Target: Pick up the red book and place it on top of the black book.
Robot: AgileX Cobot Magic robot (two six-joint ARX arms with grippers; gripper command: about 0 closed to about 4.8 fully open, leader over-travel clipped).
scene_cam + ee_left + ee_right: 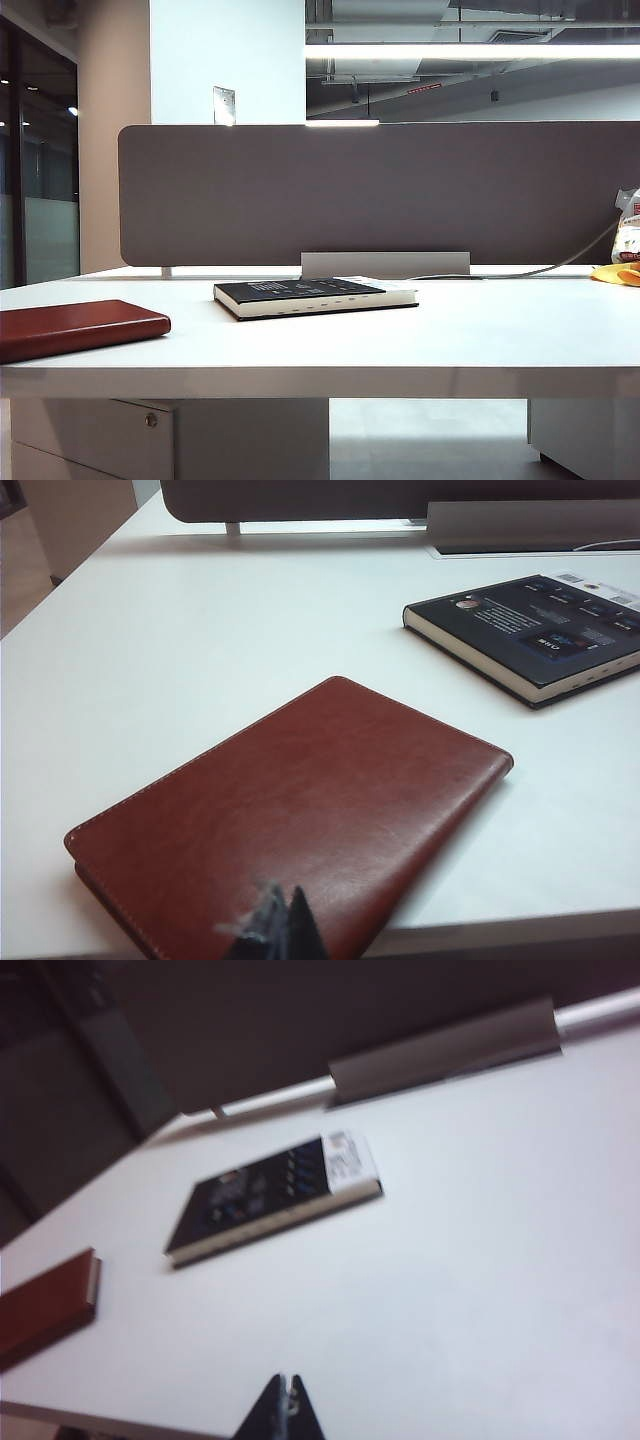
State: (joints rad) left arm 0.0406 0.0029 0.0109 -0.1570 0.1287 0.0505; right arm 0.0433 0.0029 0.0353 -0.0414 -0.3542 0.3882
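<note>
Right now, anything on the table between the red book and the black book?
Nothing visible. The red book lies at the table's left front edge, the black book apart near the middle, bare white table between. Both grippers, left and right, hang shut at the near edge.

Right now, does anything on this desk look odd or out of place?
Slightly: the red book lies at the table's front left edge, a corner seeming to overhang. The black book lies flat, undamaged; nothing spilled.
</note>
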